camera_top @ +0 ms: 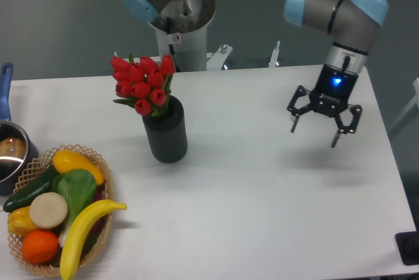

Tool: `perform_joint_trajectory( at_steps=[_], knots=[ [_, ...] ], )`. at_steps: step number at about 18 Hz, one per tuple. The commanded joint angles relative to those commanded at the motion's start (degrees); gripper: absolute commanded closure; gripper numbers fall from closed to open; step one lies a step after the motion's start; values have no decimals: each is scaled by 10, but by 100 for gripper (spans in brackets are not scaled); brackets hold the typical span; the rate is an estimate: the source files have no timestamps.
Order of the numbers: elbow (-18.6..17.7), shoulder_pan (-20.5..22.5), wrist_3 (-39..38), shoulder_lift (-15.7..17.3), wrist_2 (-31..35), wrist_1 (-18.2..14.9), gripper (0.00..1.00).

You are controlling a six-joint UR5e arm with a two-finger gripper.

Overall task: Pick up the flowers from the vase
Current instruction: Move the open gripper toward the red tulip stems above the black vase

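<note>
Camera view, counts: one arm (340, 5), one gripper (315, 127), one vase (166, 135), one bunch of flowers (143, 84), one basket (98, 221), one pot (10, 152).
Gripper: hangs above the right part of the table (262, 195), near its far right corner, fingers pointing down and spread wide apart; nothing is between them and they touch nothing. A blue light glows on the wrist just above it.
Flowers: a tight bunch of about ten red tulip buds with green leaves, standing in the mouth of the vase and leaning a little toward the left; the stems are hidden inside.
Vase: dark cylinder, upright, on the table left of centre, nearer the far edge than the near one; well apart from the gripper.
Basket: woven, at the near left corner. It holds one banana (82, 234) lying along its right rim, one orange fruit (39, 246), two yellow pieces, one pale round piece, one green leafy vegetable and one dark green long vegetable.
Pot: steel with a blue handle, at the left edge, partly cut off by the frame, touching or just beside the basket; its contents cannot be made out.
</note>
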Motion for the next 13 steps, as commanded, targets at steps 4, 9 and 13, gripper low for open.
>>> perform_joint_trajectory(
  at_steps=[4,9,13],
  knots=[
    [-84,-26,6,71,-11,-1,0],
    [-155,-56,18,136,-14,-2,0],
    [-196,-61,23,205,-40,-4,0]
  ],
)
